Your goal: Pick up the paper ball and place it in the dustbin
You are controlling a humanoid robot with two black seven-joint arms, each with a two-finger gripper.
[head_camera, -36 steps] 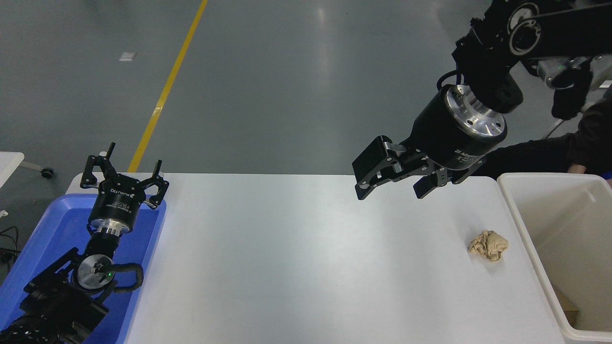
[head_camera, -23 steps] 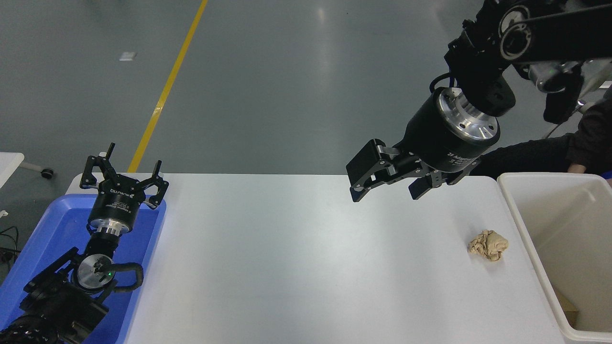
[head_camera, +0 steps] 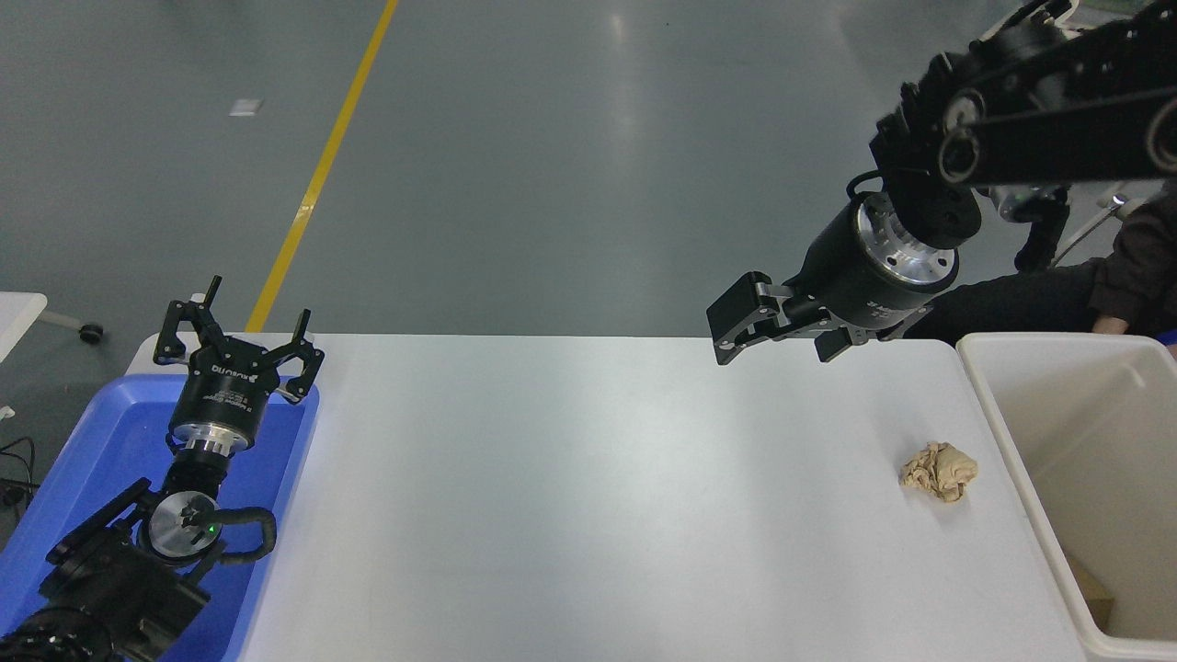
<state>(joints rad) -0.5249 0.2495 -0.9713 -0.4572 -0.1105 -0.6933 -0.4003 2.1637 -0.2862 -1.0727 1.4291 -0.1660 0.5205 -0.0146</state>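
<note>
Since a moment ago my right gripper (head_camera: 778,342) has moved down and farther back, jaws wide with nothing in them. Paper ball (head_camera: 939,471) sits below-right of them, just beside the dustbin (head_camera: 1011,450). Left gripper (head_camera: 239,345) is parked, open.

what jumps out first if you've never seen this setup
The right tool, open, hangs above the white table's far right edge. Below it, alone on the table, lies the tan paper ball, just left of the off-white dustbin. The left tool sits parked over a blue tray.
</note>
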